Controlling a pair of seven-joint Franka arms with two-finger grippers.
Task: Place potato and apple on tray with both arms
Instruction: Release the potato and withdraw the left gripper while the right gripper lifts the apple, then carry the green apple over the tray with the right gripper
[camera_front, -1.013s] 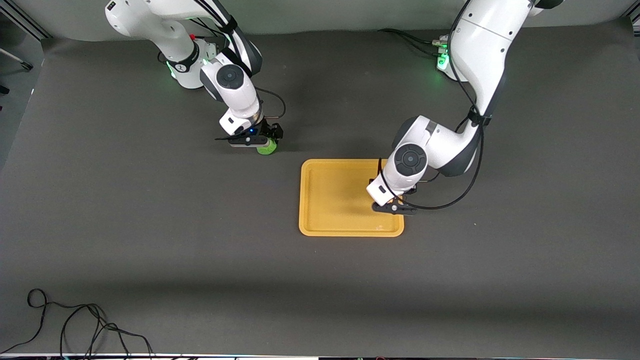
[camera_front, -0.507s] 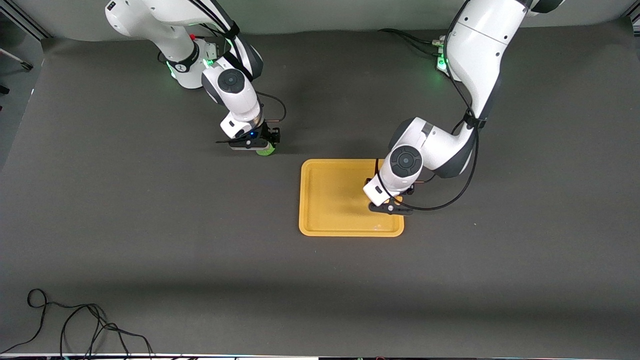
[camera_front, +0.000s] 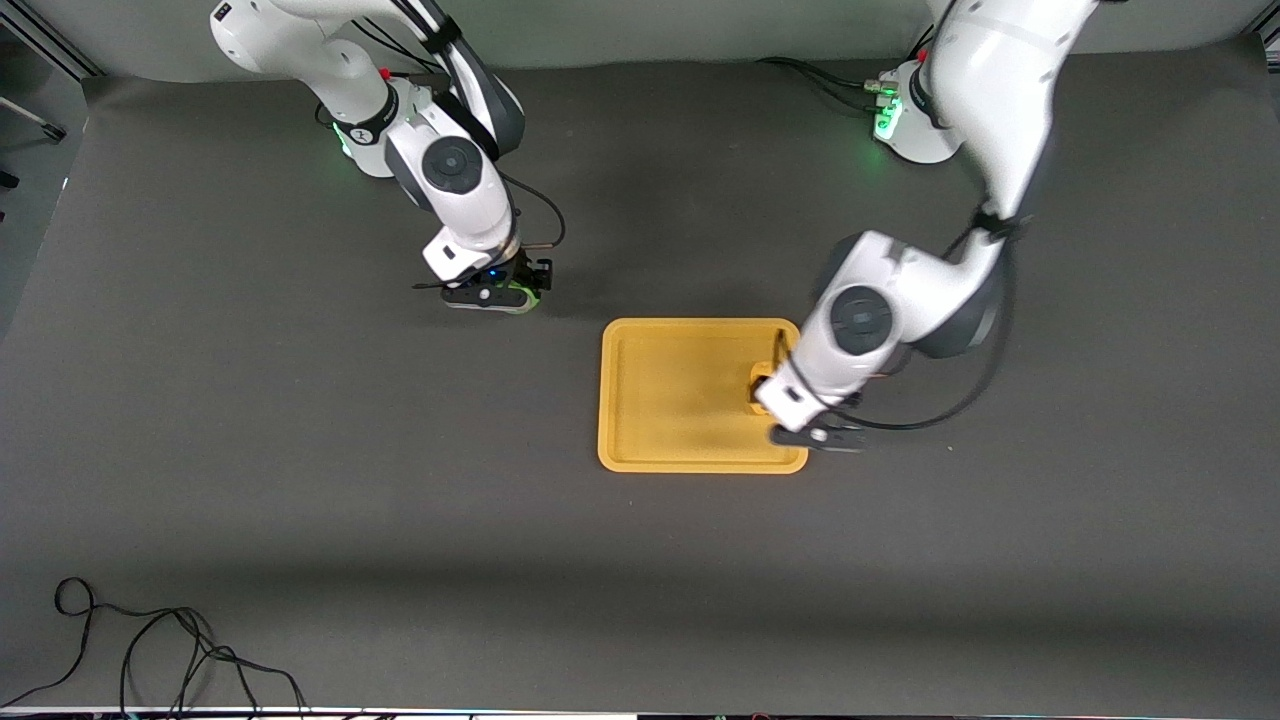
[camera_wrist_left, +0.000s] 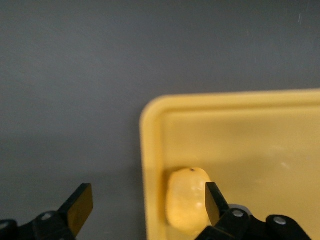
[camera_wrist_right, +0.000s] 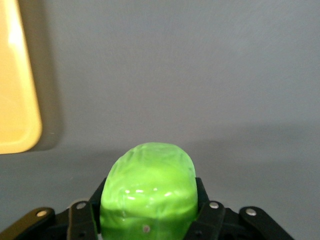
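The yellow-tan potato (camera_front: 762, 384) lies on the yellow-orange tray (camera_front: 680, 395), against the rim at the left arm's end; it also shows in the left wrist view (camera_wrist_left: 187, 202). My left gripper (camera_front: 795, 408) is open and empty above that rim (camera_wrist_left: 150, 150), with one finger over the mat and one beside the potato (camera_wrist_left: 147, 205). My right gripper (camera_front: 500, 293) is shut on the green apple (camera_front: 520, 297) well above the mat, toward the right arm's end from the tray. The apple (camera_wrist_right: 147, 195) fills the right gripper's jaws (camera_wrist_right: 148, 207).
The dark grey mat (camera_front: 300, 450) covers the table. A black cable (camera_front: 150, 650) lies at the near corner by the right arm's end. A corner of the tray (camera_wrist_right: 15, 100) shows in the right wrist view.
My left gripper has let go of the potato and drawn up and away toward the left arm's end. My right gripper has closed on the apple and lifted it.
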